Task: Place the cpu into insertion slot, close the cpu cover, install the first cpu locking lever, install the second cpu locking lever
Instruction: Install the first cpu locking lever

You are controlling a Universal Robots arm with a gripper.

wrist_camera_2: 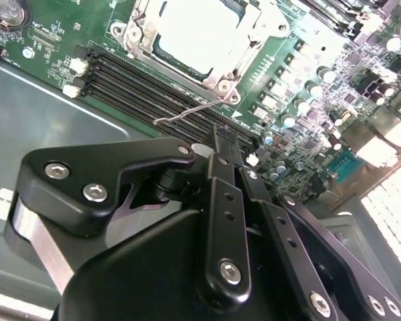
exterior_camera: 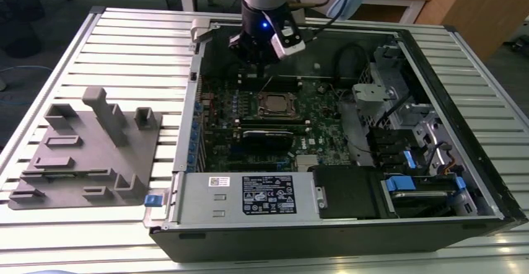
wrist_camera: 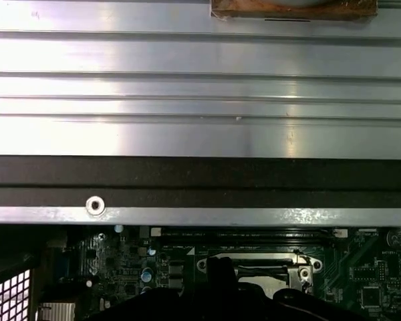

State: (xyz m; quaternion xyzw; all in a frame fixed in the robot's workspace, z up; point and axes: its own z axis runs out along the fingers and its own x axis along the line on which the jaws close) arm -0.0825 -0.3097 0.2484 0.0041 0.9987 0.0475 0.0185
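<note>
The cpu (wrist_camera_2: pixel 200 30) shows its silvery top inside the insertion slot (exterior_camera: pixel 259 105) on the green board of the open computer case. The silver cpu cover (wrist_camera_2: pixel 207 79) lies flat around the chip. A thin wire locking lever (wrist_camera_2: pixel 187 115) sticks up free beside the socket, over the long black slots. My gripper (wrist_camera_2: pixel 220 137) hovers just short of that lever with its black fingers (wrist_camera_2: pixel 217 200) pressed together and nothing between them. In the exterior view the gripper (exterior_camera: pixel 261 69) hangs just behind the socket, near the case's far wall.
Long black memory slots (wrist_camera_2: pixel 140 87) run between gripper and socket. A black card (exterior_camera: pixel 266 136) lies in front of the socket, with the power supply (exterior_camera: pixel 248 193) nearer still. Drive bays and cables (exterior_camera: pixel 413 162) crowd the exterior view's right. A grey fixture tray (exterior_camera: pixel 87 150) sits on the slatted table.
</note>
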